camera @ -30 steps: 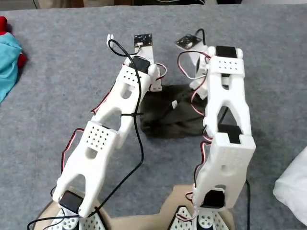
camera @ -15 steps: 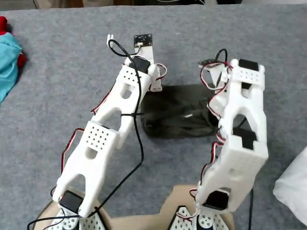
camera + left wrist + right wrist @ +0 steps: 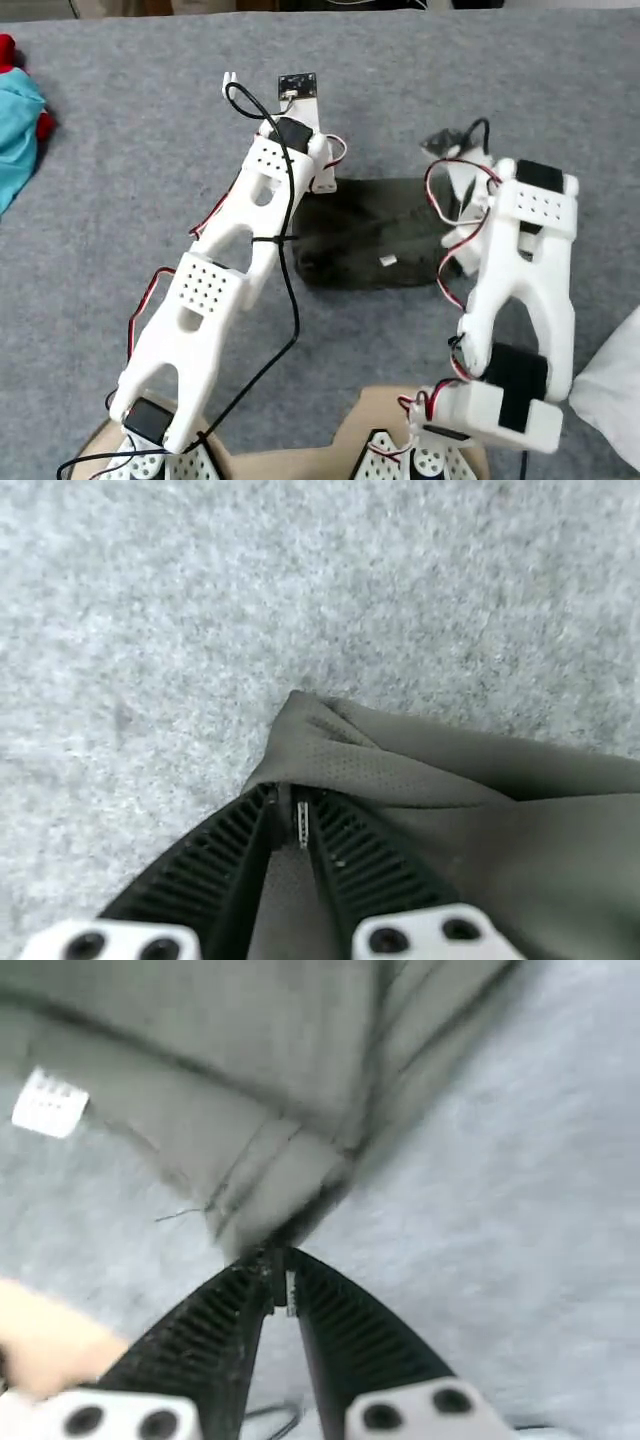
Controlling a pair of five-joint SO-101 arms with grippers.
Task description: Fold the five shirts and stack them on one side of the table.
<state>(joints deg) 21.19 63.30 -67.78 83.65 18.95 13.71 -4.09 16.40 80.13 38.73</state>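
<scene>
A dark olive shirt (image 3: 375,240) lies spread between the two arms in the middle of the grey table. My left gripper (image 3: 298,815) is shut on a corner of the dark shirt (image 3: 420,780) at its far left edge, under the left arm's wrist (image 3: 300,140). My right gripper (image 3: 278,1278) is shut on a hem corner of the shirt (image 3: 270,1120) at its right side, where the right arm's wrist (image 3: 465,185) hangs. A small white tag (image 3: 388,261) shows on the cloth.
A turquoise shirt (image 3: 15,125) with something red lies at the table's left edge. A white cloth (image 3: 612,385) sits at the right edge. Grey carpet-like surface (image 3: 120,200) stretches around the arms. A tan base plate (image 3: 350,440) lies under the arm mounts.
The right arm has swung to the right, pulling its side of the dark shirt outward so the cloth lies flatter and wider. The left arm has kept still.
</scene>
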